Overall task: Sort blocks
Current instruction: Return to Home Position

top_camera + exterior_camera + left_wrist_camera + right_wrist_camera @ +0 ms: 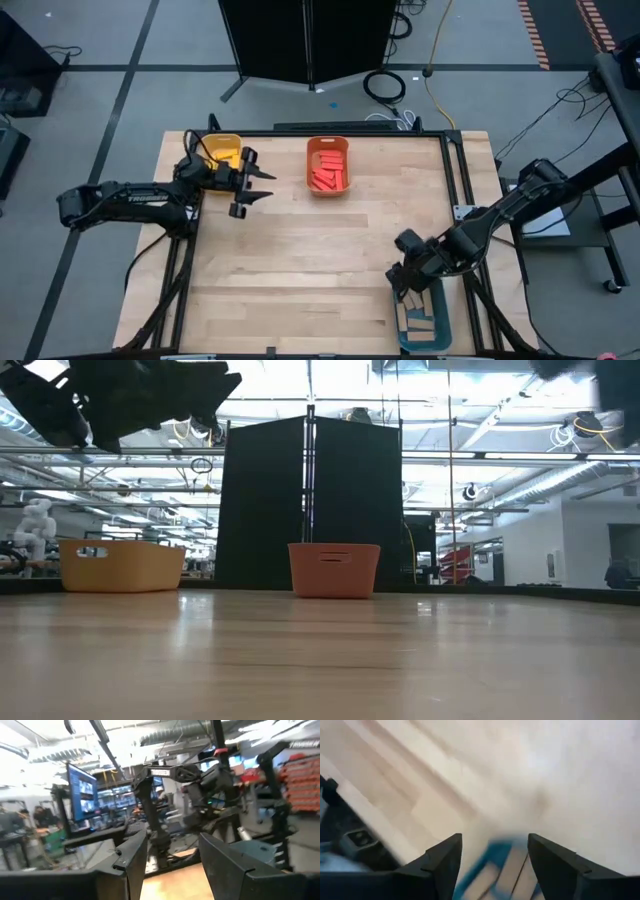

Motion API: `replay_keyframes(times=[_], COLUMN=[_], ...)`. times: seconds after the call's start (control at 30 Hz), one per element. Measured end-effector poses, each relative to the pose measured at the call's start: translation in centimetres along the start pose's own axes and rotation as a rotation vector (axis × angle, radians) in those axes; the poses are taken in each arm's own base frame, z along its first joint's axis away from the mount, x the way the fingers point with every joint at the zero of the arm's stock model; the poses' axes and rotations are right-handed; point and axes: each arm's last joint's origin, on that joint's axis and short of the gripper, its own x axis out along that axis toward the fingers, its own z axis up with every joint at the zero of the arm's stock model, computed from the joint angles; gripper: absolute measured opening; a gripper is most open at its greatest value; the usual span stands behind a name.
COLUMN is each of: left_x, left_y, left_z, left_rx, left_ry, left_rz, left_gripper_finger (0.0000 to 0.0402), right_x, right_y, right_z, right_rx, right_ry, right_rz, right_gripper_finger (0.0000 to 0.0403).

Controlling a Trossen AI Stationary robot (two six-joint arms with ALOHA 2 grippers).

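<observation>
**Table swept, both claws empty**

The red blocks (330, 176) are bunched in the orange bin (328, 142) at the far edge of the table (300, 260). The tan blocks (424, 322) lie in the teal bin (424, 345), down at the near right corner. There's nothing loose on the wood between them, from above or from table height: not one bar out in the open! The yellow bin (225, 145) sits at the far left corner. What it holds is yellow blocks, yellow on yellow with the left arm crossing its rim.

The right gripper (404, 288) hangs over the teal bin's far end, fingers spread, nothing between them. Its own camera looks down on a blur of teal and tan. The left gripper (266, 186) is up off the table just beside the yellow bin, pointing towards the orange one. Its fingers are parted and empty too, with only the room showing past them.

So where does that leave the job? By my reading the sorting is as good as finished, with three colours visibly binned by kind and no stragglers in sight. What remains looks like housekeeping: both arms drawn back to rest, clear of the bins. The one care point is the right arm rising without clipping the teal rim.
</observation>
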Motion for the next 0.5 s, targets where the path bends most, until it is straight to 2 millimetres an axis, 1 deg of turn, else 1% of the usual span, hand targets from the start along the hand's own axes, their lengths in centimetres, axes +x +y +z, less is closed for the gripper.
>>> replay_keyframes(times=[0.1,0.2,0.3,0.4,0.5], left_x=[0.3,0.5,0.7,0.8,1.1], left_y=[-0.3,-0.6,-0.9,-2.0,-3.3], left_z=[0.0,-0.1,-0.5,-1.2,-1.5], left_rx=[-0.064,-0.116,-0.222,-0.29,-0.337], left_ry=[0.0,0.013,0.036,0.065,0.076], left_rz=[-0.003,0.044,0.133,0.127,0.12], left_gripper_finger=[0.0176,0.0176,0.0176,0.0176,0.0176], right_x=[-0.4,-0.8,-0.7,0.6,2.3], right_y=[-0.1,-0.3,-1.1,-2.4,-3.4], right_z=[0.9,2.0,3.2,4.5,5.9], right_rx=[-0.191,-0.376,-0.475,-0.533,-0.623], right_ry=[-0.18,-0.343,-0.42,-0.461,-0.527], right_rz=[0.0,-0.051,-0.104,-0.101,0.003], right_gripper_finger=[0.0219,0.0219,0.0213,0.0197,0.0171])
